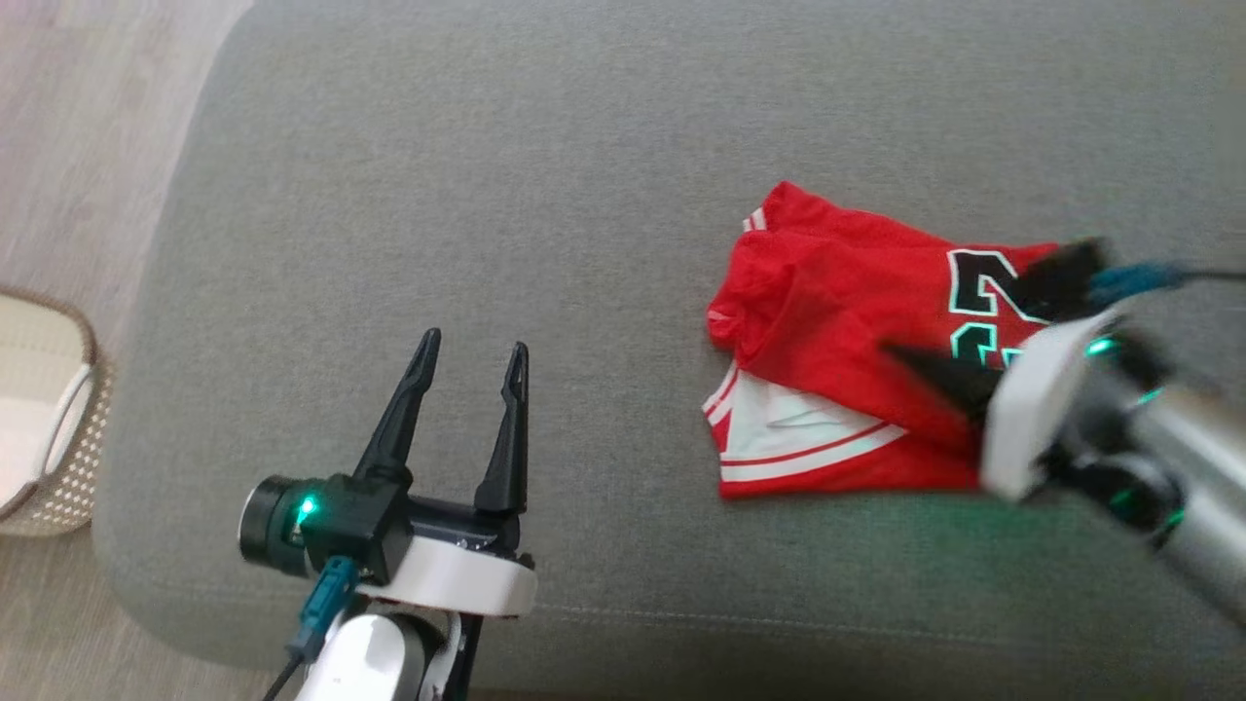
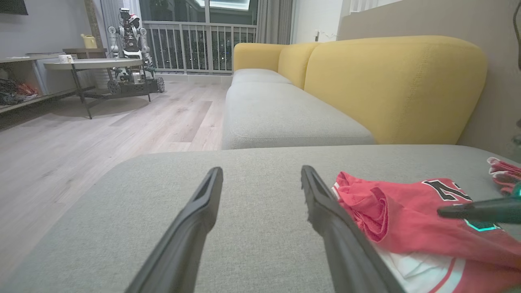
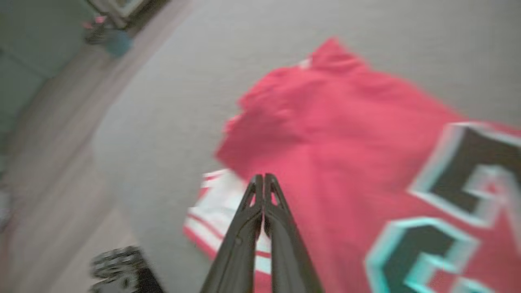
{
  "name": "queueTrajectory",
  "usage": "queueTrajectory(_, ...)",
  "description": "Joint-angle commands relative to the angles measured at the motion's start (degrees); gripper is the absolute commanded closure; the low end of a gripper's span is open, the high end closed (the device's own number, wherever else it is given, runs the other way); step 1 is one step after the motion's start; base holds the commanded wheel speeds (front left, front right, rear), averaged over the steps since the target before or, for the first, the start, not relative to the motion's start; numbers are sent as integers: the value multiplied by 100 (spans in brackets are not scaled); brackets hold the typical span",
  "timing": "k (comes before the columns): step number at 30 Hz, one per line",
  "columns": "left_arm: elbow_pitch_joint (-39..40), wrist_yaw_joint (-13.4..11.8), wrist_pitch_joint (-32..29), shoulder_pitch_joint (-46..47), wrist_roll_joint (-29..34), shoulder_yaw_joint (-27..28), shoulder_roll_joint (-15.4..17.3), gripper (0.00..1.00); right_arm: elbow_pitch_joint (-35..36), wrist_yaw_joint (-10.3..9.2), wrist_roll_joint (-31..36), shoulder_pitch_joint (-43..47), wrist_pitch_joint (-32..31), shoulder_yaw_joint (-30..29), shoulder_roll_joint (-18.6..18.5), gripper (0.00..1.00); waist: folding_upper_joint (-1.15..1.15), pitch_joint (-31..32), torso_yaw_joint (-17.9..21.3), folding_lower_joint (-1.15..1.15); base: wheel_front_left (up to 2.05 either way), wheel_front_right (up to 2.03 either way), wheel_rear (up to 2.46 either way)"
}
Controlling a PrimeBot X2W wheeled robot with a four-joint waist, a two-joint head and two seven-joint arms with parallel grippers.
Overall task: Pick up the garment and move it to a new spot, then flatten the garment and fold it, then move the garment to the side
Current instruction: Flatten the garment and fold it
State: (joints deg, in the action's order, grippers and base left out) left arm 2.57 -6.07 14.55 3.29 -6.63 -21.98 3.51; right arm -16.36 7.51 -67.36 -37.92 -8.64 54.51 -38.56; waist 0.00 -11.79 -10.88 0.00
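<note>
The garment (image 1: 827,321) is a red jersey with white trim and black numbers, lying rumpled and partly folded over on the right half of a grey cushion (image 1: 545,195). My right gripper (image 1: 900,355) hovers over its near right part, blurred, fingers shut together and pointing left. In the right wrist view the shut right gripper (image 3: 263,178) is just above the garment (image 3: 338,134), with no cloth seen between the tips. My left gripper (image 1: 474,350) stands open over bare cushion to the garment's left. In the left wrist view the left gripper (image 2: 261,171) is open, with the garment (image 2: 407,219) beside its right finger.
A woven basket (image 1: 44,419) stands on the wooden floor (image 1: 68,127) left of the cushion. In the left wrist view a yellow-backed sofa (image 2: 386,81) lies beyond the cushion, and another robot (image 2: 130,44) stands by a table far off.
</note>
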Motion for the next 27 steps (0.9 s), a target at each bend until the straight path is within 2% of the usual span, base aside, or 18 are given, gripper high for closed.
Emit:
queueTrajectory(1,206,-12,45,79,60,183,-20,0,-72,-2,189,-127,171,-122,-182,100,0,19,33,0,0,0,0)
queueTrajectory(8,148,36,45,146,39,98,-33,0,-1073,-2,184,-226,355,-192,179,100,0,-56,-178,0,0,0,0)
queueTrajectory(17,109,-7,45,199,-23,37,-49,0,-1869,-2,76,-525,362,-46,321,100,0,-186,-588,0,0,0,0)
queueTrajectory(20,113,-15,45,189,-36,23,-53,0,-1749,-2,-170,-494,218,125,350,100,0,-189,-635,0,0,0,0)
queueTrajectory(27,136,-24,45,125,-29,54,-55,0,-901,-2,-720,-263,-127,458,237,100,0,-114,-478,0,0,0,0)
